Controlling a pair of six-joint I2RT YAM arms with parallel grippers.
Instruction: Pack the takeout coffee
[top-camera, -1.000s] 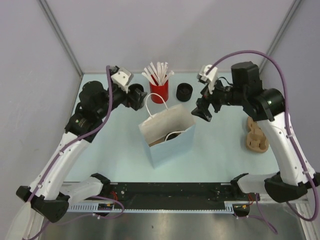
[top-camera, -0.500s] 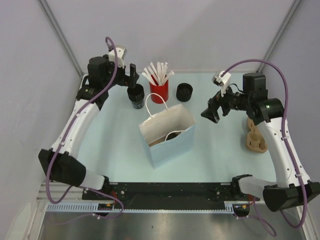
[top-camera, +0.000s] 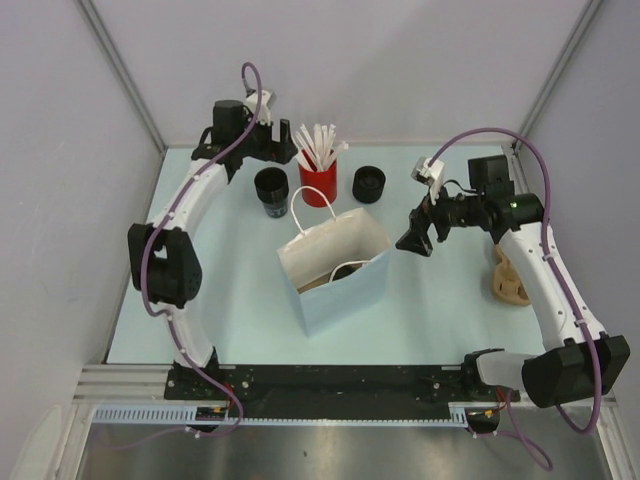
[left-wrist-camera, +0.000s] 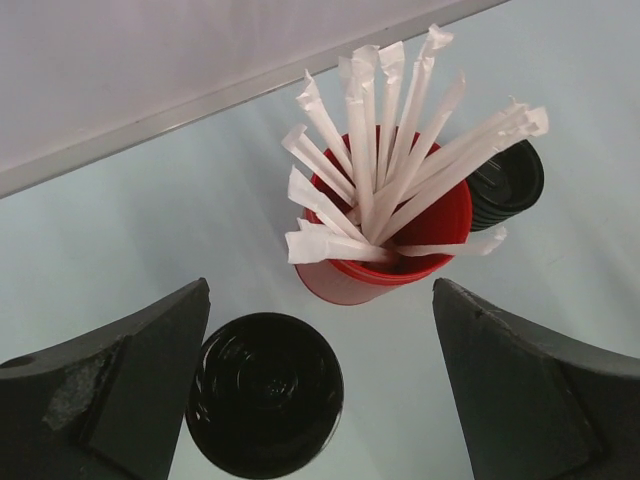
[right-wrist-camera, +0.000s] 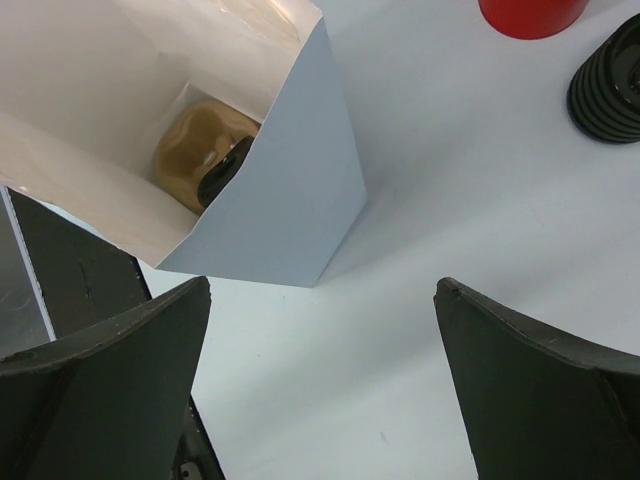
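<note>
Left gripper (left-wrist-camera: 320, 290): fingers spread wide with nothing between them. Only the dark tips show in the wrist view, and the lower edge cuts off the rest. From above, the jaws blur into the dark wrist and are hard to make out.
Takeout coffee (left-wrist-camera: 265, 395): upright on the table and lidded, just beside the left gripper's finger at the wrist view's left. That finger overlaps the cup's edge in the wrist view, but from above the two are apart. The cup's near side almost meets the frame's bottom.
Red cup (left-wrist-camera: 345, 285): straight ahead of the left gripper, just past the takeout coffee. It is packed with white sticks (left-wrist-camera: 385, 150) that fan out over its rim.
Stack of black lids (left-wrist-camera: 505, 180): beyond the red cup as seen from the left gripper. The red cup and sticks partly hide it, so only its top and one side show.
Right gripper (right-wrist-camera: 322, 285): fingers spread wide, holding nothing, hanging above the table (right-wrist-camera: 450, 200). Only the tips are in frame.
Paper bag (right-wrist-camera: 280, 200): open and standing, just ahead of the right gripper. The finger at the view's left comes right up to its lower edge.
Inside the bag: a tan shape (right-wrist-camera: 195, 155) with a black thing (right-wrist-camera: 225, 175) against it. The bag wall hides the rest, so neither can be identified.
Cardboard tray (top-camera: 512, 275): tan, on the table behind the right gripper, partly covered by that arm.
</note>
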